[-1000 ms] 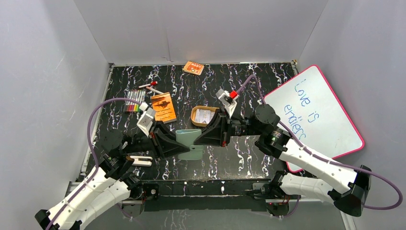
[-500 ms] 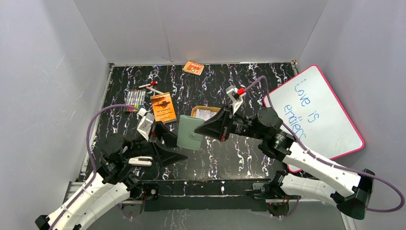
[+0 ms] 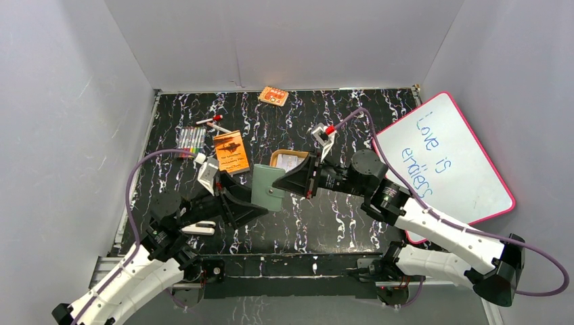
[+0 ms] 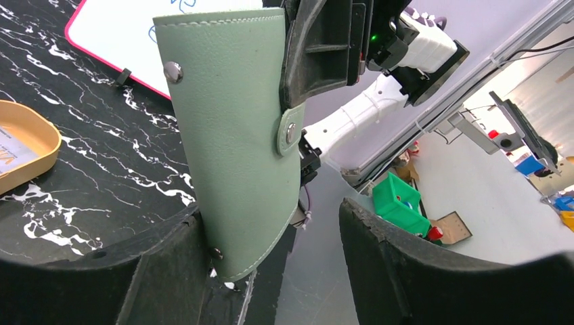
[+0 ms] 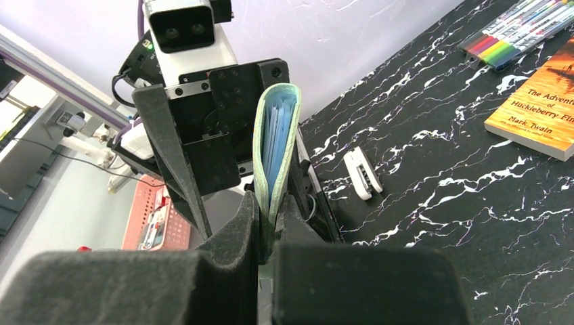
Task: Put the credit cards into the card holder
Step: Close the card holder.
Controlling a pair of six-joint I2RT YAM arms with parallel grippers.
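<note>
The sage-green card holder [image 3: 267, 187] hangs upright above the table with my right gripper [image 3: 283, 186] shut on its edge. In the right wrist view the card holder [image 5: 274, 128] is pinched between the fingers of that gripper [image 5: 271, 237], its pale blue sleeves showing. My left gripper [image 4: 271, 271] stands open around the card holder's [image 4: 230, 156] lower end, which rests against one finger [image 4: 162, 271] and stays clear of the other. In the top view the left gripper [image 3: 252, 203] sits just left of the holder. A pale credit card [image 3: 290, 162] lies in the tan tray [image 3: 273, 162].
An orange book [image 3: 231, 152] and a row of markers [image 3: 191, 142] lie at the back left. A small orange packet [image 3: 273, 95] sits by the back wall. A whiteboard [image 3: 443, 159] leans at the right. A white clip-like object [image 3: 197, 227] lies by the left arm.
The left gripper opened and let go of the card holder. The right gripper lowered the holder slightly.
</note>
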